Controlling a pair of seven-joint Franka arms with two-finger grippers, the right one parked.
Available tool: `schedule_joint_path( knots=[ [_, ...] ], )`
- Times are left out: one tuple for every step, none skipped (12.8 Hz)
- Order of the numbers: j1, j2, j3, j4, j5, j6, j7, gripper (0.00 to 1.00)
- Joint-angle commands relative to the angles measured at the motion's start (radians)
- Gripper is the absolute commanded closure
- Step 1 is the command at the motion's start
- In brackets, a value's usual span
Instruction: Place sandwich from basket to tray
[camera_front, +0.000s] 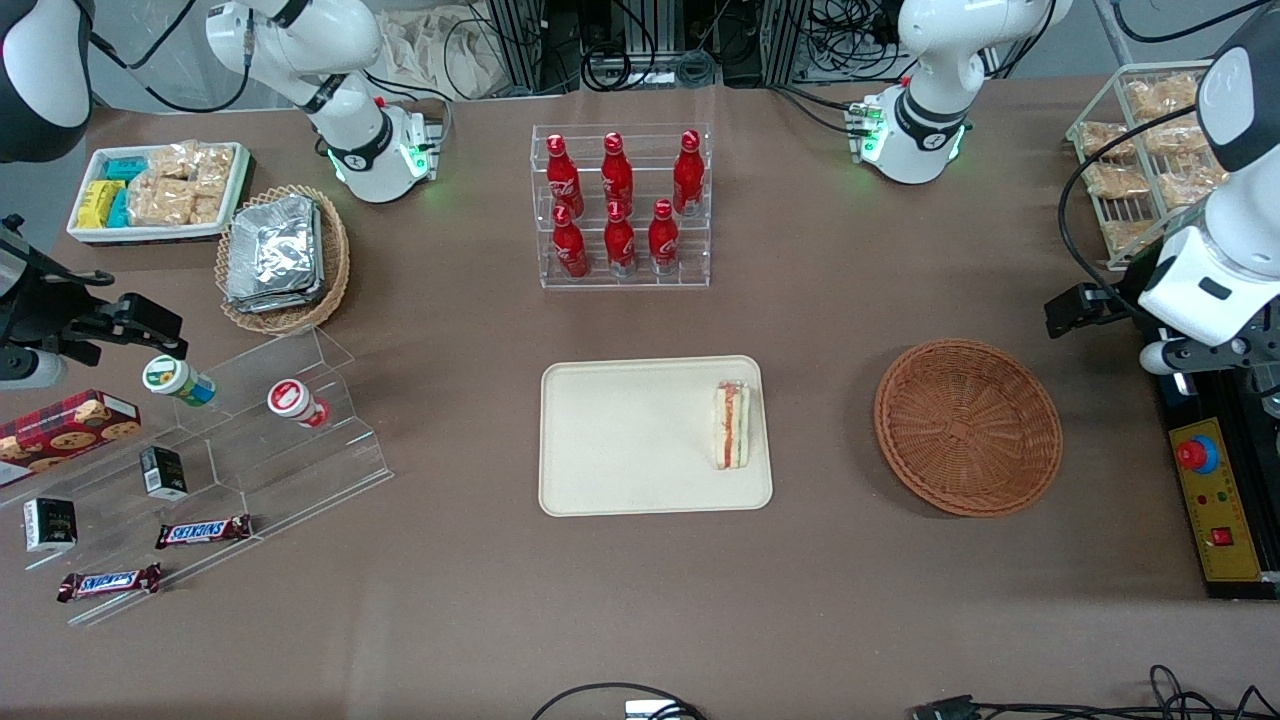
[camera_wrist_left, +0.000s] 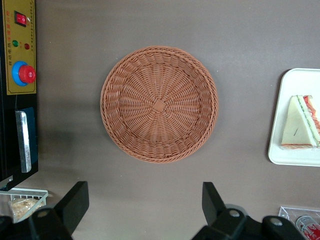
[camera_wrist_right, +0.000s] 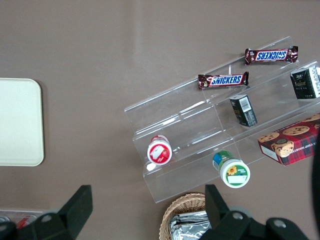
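Brown table: pale layered sandwich (camera_front: 731, 425) on tray (camera_front: 620, 440); gripper (camera_wrist_left: 142, 202) spread above basket (camera_wrist_left: 159, 104).

Legible text: "SNICKERS" on two chocolate bars (camera_wrist_right: 223, 80) (camera_wrist_right: 271, 55) lying on the clear stepped stand (camera_wrist_right: 200, 130). Cookie box (camera_wrist_right: 289, 142): no legible wording. Red bottles (camera_front: 617, 205): white script, unreadable. Control box (camera_wrist_left: 20, 47): markings too small to read.
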Motion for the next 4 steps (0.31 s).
schedule_joint_path(
  knots=[
    [0.012,0.013,-0.013,0.032,-0.008,-0.027,-0.011,0.0],
    [0.012,0.013,-0.012,0.03,-0.008,-0.032,-0.011,0.0],
    [0.012,0.013,-0.013,0.032,-0.008,-0.036,-0.011,0.0],
    [0.012,0.013,-0.012,0.03,-0.008,-0.036,-0.009,0.0]
  ],
)
